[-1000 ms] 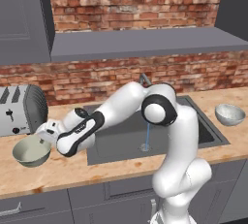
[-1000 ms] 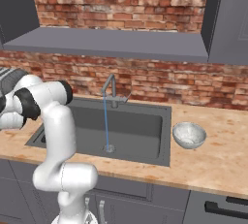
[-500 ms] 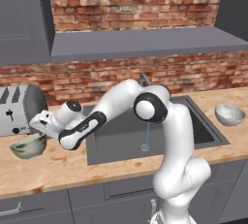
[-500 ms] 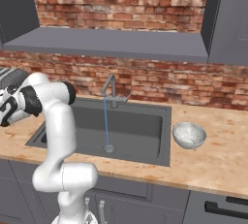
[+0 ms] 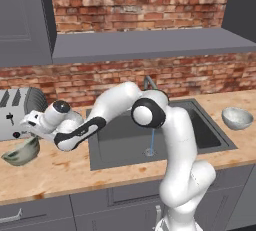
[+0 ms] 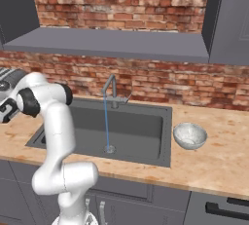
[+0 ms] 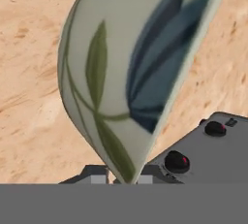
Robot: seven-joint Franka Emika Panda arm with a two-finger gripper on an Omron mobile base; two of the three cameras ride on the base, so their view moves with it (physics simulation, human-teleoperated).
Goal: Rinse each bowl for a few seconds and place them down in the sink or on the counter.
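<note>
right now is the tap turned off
No, a thin blue stream of water runs from the tap down to the drain in the sink.

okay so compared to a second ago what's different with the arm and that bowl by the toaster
The arm has swung further left, carrying the cream bowl toward the toaster. The bowl has also tipped, from opening upward to tilted on its side. The gripper stays closed on its rim. The speckled bowl, the sink and the running tap are unchanged.
</note>
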